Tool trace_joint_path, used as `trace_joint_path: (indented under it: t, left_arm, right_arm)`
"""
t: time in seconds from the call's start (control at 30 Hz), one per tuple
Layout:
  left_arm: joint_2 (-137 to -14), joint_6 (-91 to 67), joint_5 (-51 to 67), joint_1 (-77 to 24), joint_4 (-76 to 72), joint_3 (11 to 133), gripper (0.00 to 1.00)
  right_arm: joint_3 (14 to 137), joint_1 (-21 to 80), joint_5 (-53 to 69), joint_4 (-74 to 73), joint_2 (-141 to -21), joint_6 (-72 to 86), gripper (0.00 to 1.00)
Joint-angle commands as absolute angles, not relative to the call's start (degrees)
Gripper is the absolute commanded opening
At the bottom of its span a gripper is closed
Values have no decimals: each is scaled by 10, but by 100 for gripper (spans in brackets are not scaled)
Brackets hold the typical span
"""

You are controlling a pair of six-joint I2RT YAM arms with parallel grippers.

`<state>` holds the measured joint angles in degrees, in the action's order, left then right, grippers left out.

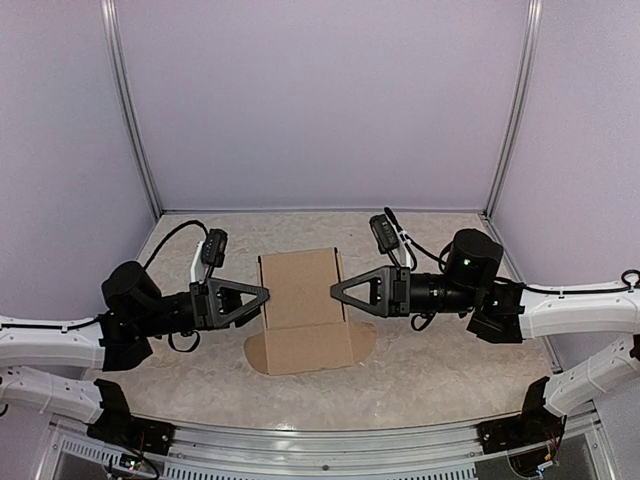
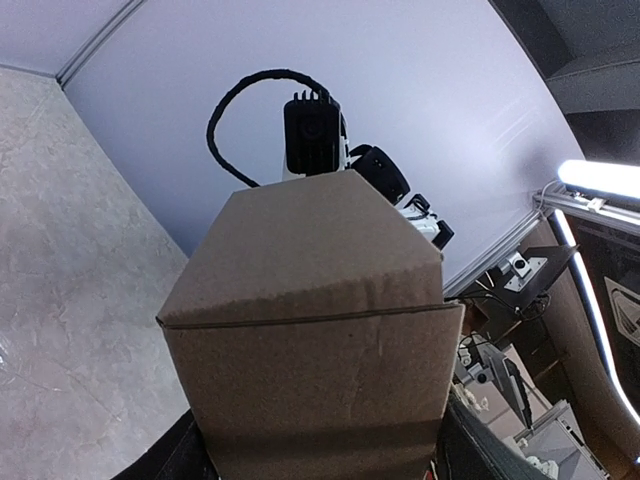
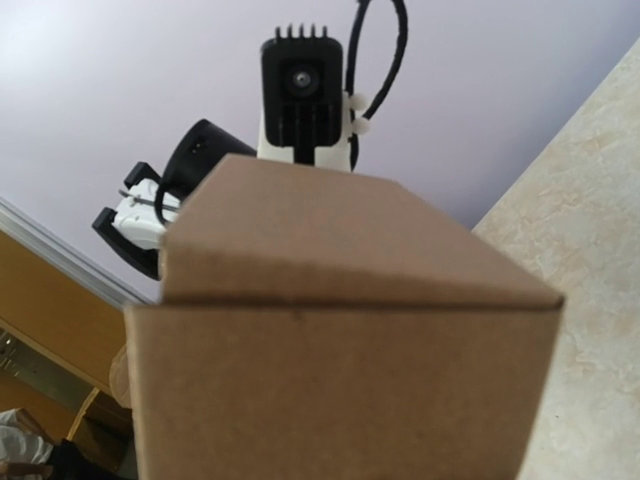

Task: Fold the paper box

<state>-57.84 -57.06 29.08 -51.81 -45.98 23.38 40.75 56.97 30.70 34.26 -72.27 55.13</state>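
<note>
The partly folded brown paper box (image 1: 300,290) is up in the air over mid-desk (image 1: 430,370), long axis running away from the robot, with the left jaws at its left edge and the right jaws at its right, equally near, though I cannot tell whether either pair pinches it.

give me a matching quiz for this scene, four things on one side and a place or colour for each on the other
1 box
2 left gripper
3 right gripper
4 table

a right of the box
b brown, between the grippers
c marbled beige
d left of the box

Pairs: 1-b, 2-d, 3-a, 4-c
</note>
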Motion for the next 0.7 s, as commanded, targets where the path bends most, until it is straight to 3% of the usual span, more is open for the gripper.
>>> trace_joint_path:
  t: [0.0,0.13,0.3,0.43,0.67]
  left_arm:
    - [-585,-575,312,-518,-494,229,67]
    - [-592,-579,317,-519,-501,232,59]
    - [-596,-579,321,-518,-504,235,39]
    - [-594,-580,324,-516,-501,235,30]
    - [-580,-576,323,-513,-483,234,29]
  right_arm:
    - [422,574,296,356,-724,553,27]
    - [424,574,297,358,-727,555,26]
    - [421,574,297,352,-725,551,27]
    - [418,574,295,335,-718,540,37]
    - [415,575,287,309,-702,523,52]
